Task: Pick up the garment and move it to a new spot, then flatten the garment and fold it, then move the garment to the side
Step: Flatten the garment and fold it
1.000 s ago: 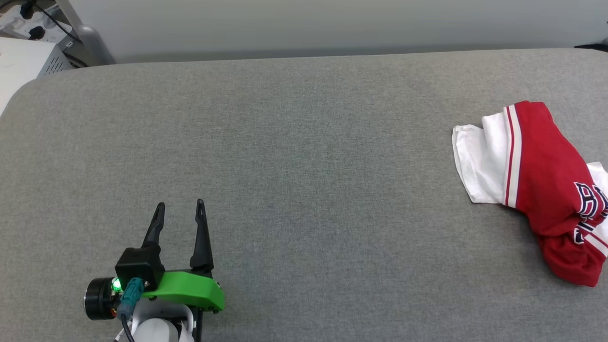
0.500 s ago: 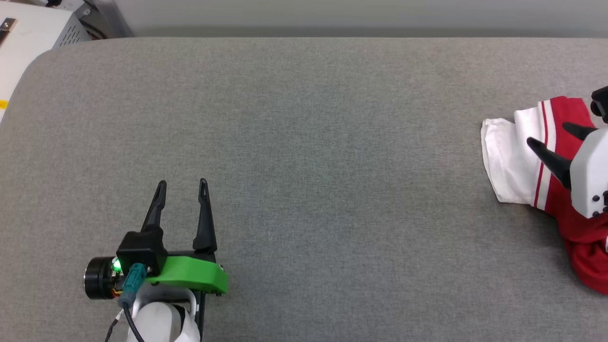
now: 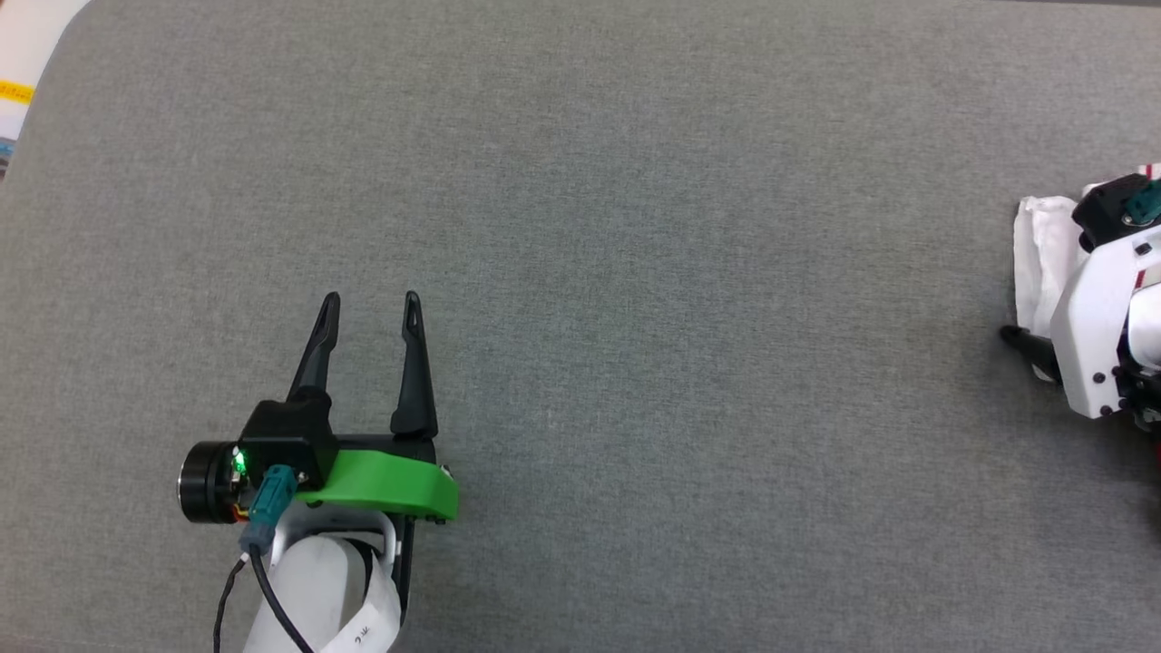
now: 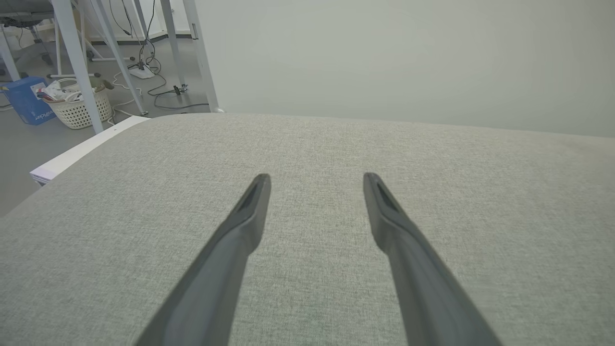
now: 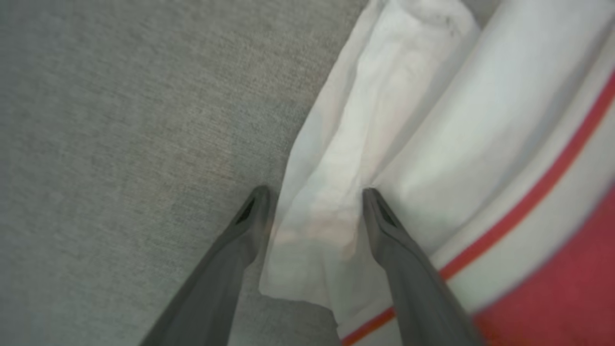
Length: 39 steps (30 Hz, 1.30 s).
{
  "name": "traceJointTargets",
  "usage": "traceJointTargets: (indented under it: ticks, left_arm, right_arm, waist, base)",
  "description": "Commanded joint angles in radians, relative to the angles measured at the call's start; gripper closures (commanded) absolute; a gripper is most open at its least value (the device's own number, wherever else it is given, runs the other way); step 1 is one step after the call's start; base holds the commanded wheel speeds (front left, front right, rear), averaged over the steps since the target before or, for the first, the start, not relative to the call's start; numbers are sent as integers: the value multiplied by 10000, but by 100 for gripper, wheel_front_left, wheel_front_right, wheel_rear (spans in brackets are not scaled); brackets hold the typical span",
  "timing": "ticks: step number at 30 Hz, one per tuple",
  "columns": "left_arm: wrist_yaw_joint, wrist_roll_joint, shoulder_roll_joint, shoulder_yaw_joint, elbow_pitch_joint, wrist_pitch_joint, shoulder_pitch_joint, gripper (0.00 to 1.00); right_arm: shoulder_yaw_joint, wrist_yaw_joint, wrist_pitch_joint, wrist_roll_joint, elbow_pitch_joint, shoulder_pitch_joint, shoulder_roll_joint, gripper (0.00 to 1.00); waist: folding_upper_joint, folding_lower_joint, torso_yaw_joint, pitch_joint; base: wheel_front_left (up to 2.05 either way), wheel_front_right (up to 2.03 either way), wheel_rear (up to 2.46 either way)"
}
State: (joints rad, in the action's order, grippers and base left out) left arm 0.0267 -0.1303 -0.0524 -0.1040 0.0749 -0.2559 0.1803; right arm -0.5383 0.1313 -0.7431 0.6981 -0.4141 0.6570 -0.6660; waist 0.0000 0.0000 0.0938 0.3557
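Low at the left of your head view, your left gripper (image 3: 371, 299) hovers over the grey surface (image 3: 635, 227), fingers pointing up the picture. Its jaws stand wide apart with nothing between them. Its wrist view agrees: the two dark fingers (image 4: 230, 240) frame bare grey fabric. Past the surface's far left corner you can make out a white basket (image 4: 81, 108) and a blue box (image 4: 29, 101) on the floor among metal legs, with a pale wall (image 4: 408, 57) behind.

The broad middle of the surface separates your two arms. At the right edge of the head view lies the garment (image 3: 1039, 245), mostly hidden by the right arm's white housing. You see a crumpled white sleeve and a sliver of red-and-white trim.

Your right gripper (image 5: 315, 192) is down at that sleeve. In its wrist view the jaws are spread and straddle the sleeve's loose white edge. One finger is over the grey fabric just beside the cloth. The other is over the white cloth, near the red stripe and the red body. The jaws have not closed on the cloth.
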Motion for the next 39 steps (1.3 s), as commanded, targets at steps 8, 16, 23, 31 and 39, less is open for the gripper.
traceJointTargets:
  ticks: [8, 16, 23, 31, 39]
  left_arm:
    - [167, -106, 22, 76, 130, -59, -14, 0]
    - [149, -73, 22, 207, 114, -59, -360, 0]
    - [184, -84, 22, 204, 9, -59, -510, 0]
    - [294, -220, 22, 183, -80, -59, -439, 0]
    - [426, -405, 22, 214, -125, -59, -335, 0]
  right_arm:
    - [-561, -6, 1240, 369, -935, -202, -19, 100]
    - [-178, -6, 3449, 866, 351, 286, -615, 100]
    - [-136, -6, 3974, 730, 1907, 997, -527, 100]
    - [-1153, -6, 4151, 200, 2346, 2205, 686, 100]
    - [-3534, -6, 4501, -51, 1528, 3189, 2386, 100]
  waist:
    - [0, 0, 112, -171]
    - [0, 0, -36, -887]
    - [0, 0, 184, -1092]
    - [0, 0, 775, -828]
    - [0, 0, 1255, -432]
  base:
    - [0, 0, 0]
    - [0, 0, 0]
    - [0, 0, 0]
    - [0, 0, 0]
    - [0, 0, 0]
